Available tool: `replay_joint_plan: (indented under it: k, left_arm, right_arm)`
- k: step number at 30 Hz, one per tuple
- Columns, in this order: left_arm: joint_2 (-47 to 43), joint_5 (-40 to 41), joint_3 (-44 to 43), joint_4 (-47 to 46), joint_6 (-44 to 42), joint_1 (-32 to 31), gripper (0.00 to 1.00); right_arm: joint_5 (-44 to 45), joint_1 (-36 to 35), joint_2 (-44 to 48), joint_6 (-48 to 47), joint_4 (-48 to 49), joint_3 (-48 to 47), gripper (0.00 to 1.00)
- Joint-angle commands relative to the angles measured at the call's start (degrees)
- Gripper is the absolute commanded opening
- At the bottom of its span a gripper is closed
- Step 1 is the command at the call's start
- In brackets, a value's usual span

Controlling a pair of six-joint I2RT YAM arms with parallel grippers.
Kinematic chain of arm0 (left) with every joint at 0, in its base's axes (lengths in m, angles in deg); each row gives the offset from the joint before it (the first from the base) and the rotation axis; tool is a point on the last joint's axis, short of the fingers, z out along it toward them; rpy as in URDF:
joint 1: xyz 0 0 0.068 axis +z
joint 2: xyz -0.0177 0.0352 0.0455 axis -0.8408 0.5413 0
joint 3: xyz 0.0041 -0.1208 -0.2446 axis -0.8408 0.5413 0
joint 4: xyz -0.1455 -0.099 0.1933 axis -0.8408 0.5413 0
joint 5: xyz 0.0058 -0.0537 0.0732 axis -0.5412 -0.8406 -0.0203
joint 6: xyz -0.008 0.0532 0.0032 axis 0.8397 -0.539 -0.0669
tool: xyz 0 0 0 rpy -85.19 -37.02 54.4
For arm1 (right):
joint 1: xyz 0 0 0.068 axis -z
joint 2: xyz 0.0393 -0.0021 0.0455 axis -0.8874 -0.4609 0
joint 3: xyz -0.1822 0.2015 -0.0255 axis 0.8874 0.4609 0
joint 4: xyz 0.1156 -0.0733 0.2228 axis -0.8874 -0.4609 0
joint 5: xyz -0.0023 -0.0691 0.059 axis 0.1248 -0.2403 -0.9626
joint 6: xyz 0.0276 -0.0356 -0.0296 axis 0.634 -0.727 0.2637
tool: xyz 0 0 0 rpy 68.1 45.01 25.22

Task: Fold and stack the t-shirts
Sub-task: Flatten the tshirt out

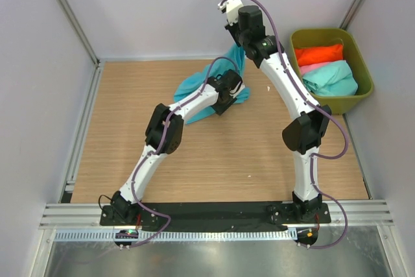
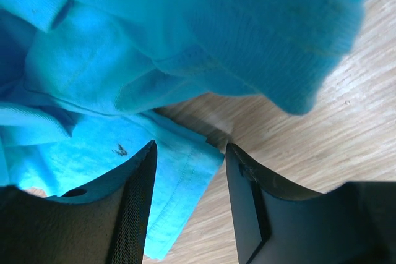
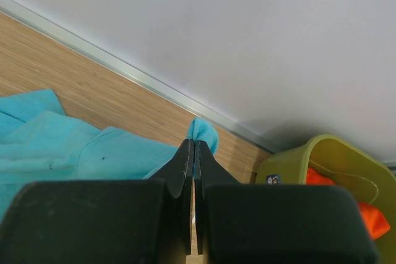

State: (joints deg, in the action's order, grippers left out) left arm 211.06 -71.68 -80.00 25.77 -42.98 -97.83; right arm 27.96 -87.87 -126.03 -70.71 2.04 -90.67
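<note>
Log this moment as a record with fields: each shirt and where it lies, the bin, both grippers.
turquoise t-shirt: crumpled at the far side of the wooden table, one part lifted; not yet folded
right gripper: shut on a bit of the turquoise t-shirt, raised near the back wall
left gripper: open, jaws either side of a hem edge of the same shirt, low over the table
olive-green bin: far right corner
bin contents: orange-red t-shirt at the back, pink t-shirt in the middle, mint-green t-shirt nearest
</note>
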Motion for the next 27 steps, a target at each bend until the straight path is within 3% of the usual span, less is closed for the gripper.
replay_joint_plan:
  k: [1,8,11,12,20,23,27]
  left_arm:
    - [1.6,0.6,-2.6,-1.5,-1.1,-0.1,0.50]
    - [1.8,0.5,-3.4,-1.7,-1.3,-1.1,0.48]
    - [1.6,0.5,-2.9,-1.2,-1.2,-1.1,0.43]
    - [1.5,0.5,-2.7,-1.1,-1.2,-1.1,0.37]
    - [-0.7,1.0,-1.0,-0.5,-1.0,-1.0,0.18]
    - [-2.8,1.5,0.1,0.1,-1.1,-1.0,0.00]
    - [-9.0,2.0,2.8,1.2,-1.5,-0.3,0.00]
  right_arm:
    - [0.1,0.0,0.3,0.5,1.3,-1.1,0.01]
    - [0.4,0.0,0.6,0.2,1.4,-0.1,0.01]
    - [0.5,0.1,0.6,0.1,1.4,-0.2,0.01]
    - [0.6,0.1,0.5,0.1,1.4,-0.2,0.01]
    - [0.6,0.0,0.2,0.2,1.5,-0.5,0.01]
    - [0.7,0.0,0.2,0.0,1.5,-0.7,0.01]
    - [1.4,0.0,0.6,-0.6,1.9,-0.7,0.01]
